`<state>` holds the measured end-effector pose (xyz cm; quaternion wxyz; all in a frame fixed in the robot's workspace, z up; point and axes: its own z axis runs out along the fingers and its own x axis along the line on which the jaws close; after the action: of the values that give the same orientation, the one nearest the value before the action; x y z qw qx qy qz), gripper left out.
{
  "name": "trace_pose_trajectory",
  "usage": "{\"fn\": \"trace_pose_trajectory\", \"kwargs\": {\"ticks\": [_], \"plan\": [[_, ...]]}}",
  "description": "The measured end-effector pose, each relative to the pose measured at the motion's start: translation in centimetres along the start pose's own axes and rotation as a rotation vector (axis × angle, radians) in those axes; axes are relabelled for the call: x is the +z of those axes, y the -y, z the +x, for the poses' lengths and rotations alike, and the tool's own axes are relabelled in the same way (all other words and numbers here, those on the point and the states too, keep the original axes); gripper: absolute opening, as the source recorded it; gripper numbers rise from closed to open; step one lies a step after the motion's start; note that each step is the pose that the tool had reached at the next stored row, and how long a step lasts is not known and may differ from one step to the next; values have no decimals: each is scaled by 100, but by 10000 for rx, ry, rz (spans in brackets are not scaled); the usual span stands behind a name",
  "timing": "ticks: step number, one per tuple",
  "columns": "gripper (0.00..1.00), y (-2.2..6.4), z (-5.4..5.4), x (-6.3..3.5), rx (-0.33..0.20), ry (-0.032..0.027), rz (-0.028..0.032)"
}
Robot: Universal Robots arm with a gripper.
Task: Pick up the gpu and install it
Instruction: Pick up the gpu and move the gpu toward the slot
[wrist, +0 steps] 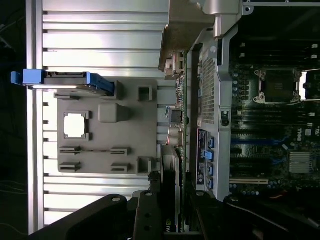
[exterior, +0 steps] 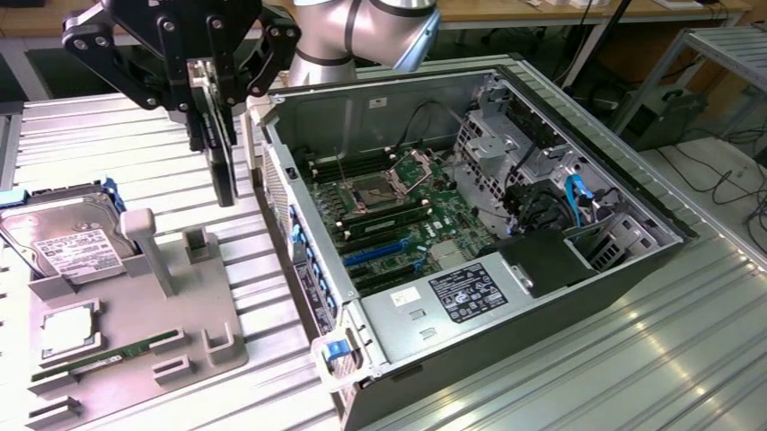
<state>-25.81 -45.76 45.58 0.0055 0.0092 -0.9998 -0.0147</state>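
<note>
Nearest us sits the gray holder (exterior: 180,332) with the hard drive (exterior: 66,242), and just beside it the open computer case (exterior: 504,377). Farther back, above the table between them, we see the gpu (exterior: 223,162) hanging edge-on, its top pinched by the gripper (exterior: 218,85) fingers.

The claw (exterior: 218,94) hides the top of the gpu (exterior: 223,171); the exterior view's edge crops the arm (exterior: 359,31).
</note>
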Motion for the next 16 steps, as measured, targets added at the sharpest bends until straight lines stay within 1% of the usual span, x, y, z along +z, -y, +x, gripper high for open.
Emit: {"fn": "trace_pose_trajectory", "kwargs": {"ticks": [16], "plan": [[27, 2, -129, -2, 0, 0, 1]]}}
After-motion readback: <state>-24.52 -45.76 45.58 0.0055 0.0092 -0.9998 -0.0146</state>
